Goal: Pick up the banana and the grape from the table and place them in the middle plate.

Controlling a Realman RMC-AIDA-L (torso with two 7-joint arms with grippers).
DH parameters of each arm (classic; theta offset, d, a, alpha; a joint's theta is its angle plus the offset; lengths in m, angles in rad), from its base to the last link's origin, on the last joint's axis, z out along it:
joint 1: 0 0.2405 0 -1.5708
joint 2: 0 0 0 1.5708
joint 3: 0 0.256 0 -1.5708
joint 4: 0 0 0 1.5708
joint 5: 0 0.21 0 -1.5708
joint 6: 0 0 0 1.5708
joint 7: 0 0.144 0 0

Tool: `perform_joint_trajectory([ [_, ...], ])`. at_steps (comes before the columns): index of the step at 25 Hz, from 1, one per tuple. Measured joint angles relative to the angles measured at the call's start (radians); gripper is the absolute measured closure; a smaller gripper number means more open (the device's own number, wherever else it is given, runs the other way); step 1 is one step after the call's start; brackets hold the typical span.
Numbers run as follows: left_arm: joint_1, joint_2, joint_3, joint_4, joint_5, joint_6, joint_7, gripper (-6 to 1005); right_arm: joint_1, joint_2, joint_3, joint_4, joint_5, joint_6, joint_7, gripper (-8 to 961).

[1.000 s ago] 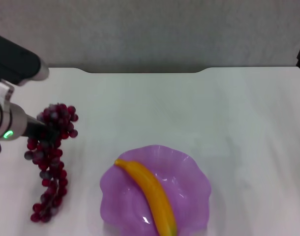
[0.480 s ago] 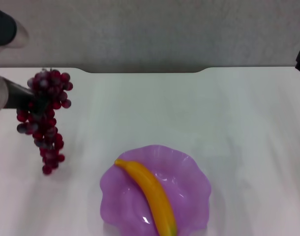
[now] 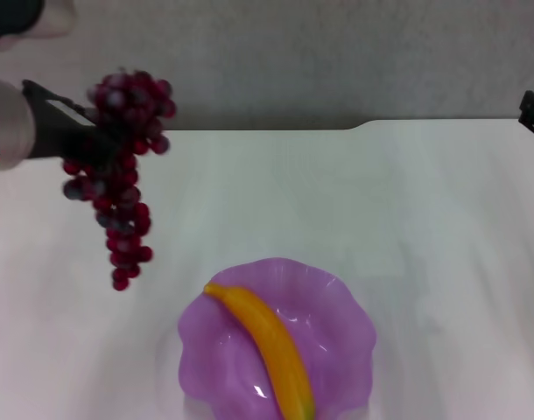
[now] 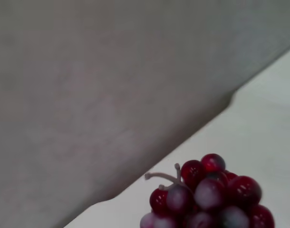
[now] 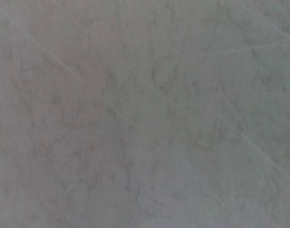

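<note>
Purple grape hangs clamped in left end effector; banana in middle plate.

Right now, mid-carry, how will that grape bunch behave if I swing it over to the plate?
Probably floppy: the grape hangs in a long tail below the left gripper, so it may sway. Its round berries look loosely joined and might drop off.

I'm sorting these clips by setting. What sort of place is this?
Probably a robot test bench, not a home: a bare white table against a plain grey wall, holding only a purple plate with a banana, while the left gripper lifts grapes.
</note>
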Motion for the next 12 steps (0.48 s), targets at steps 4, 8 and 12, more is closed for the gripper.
perform_joint_trajectory([
  [4, 0.001, -0.001, 0.074, -0.021, -0.011, -0.018, -0.020, 746, 0.001, 0.000, -0.003, 0.006, 0.001, 0.000, 0.000, 73],
  [8, -0.006, -0.002, 0.135, -0.023, -0.053, -0.025, -0.032, 749, 0.003, 0.000, -0.004, 0.008, 0.001, 0.000, 0.000, 73],
  [12, -0.020, -0.002, 0.191, -0.024, -0.109, -0.026, -0.038, 753, 0.003, -0.001, -0.004, 0.008, 0.001, 0.000, 0.000, 73],
])
